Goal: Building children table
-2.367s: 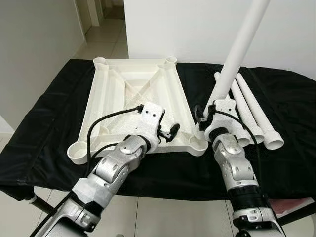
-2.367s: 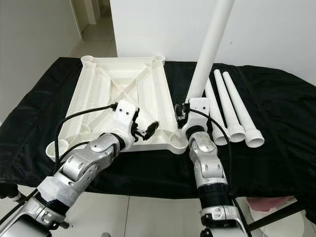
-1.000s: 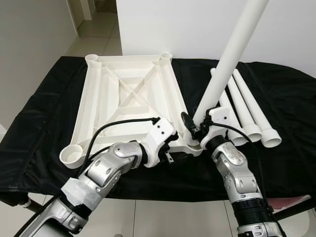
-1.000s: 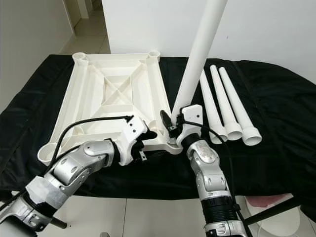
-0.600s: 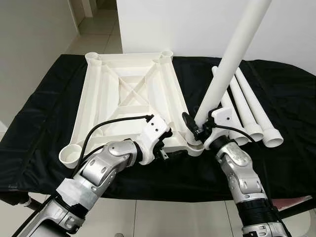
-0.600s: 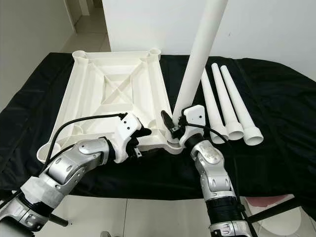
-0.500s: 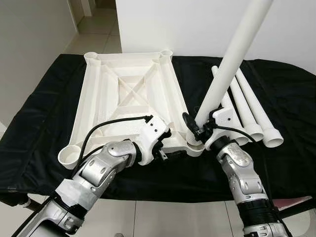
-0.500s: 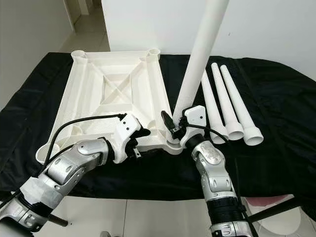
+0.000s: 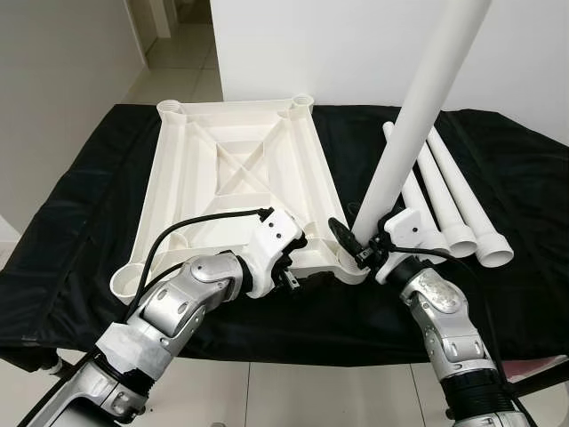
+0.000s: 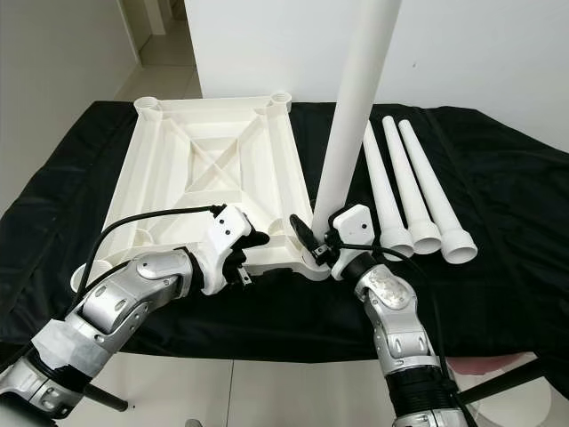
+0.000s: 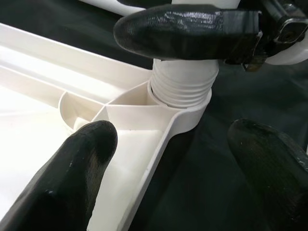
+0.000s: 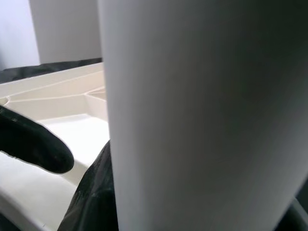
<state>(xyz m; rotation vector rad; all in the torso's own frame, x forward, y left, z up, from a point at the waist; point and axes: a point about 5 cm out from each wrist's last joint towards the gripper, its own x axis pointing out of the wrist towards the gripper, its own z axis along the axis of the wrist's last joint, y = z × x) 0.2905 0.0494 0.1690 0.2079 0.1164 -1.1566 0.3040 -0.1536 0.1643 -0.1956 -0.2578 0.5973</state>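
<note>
A white tabletop (image 9: 236,169) lies upside down on the black cloth, with round sockets at its corners. My right gripper (image 9: 358,246) is shut on the base of a long white leg (image 9: 411,133). The leg stands almost upright, its threaded end (image 11: 183,89) in the near right corner socket (image 11: 190,113). My left gripper (image 9: 290,259) is open at the tabletop's near edge, just left of that socket. One of its fingers (image 11: 79,168) rests on the inside of the tabletop and the other (image 11: 269,163) sits outside over the cloth.
Three spare white legs (image 9: 449,200) lie side by side on the cloth to the right of the tabletop. The black-covered table (image 9: 80,205) has a white wall behind it and tiled floor in front. A doorway opens at the far left.
The leg has come down into the corner socket, and my right wrist has dropped lower. My left gripper came down from over the tabletop to its near edge.
</note>
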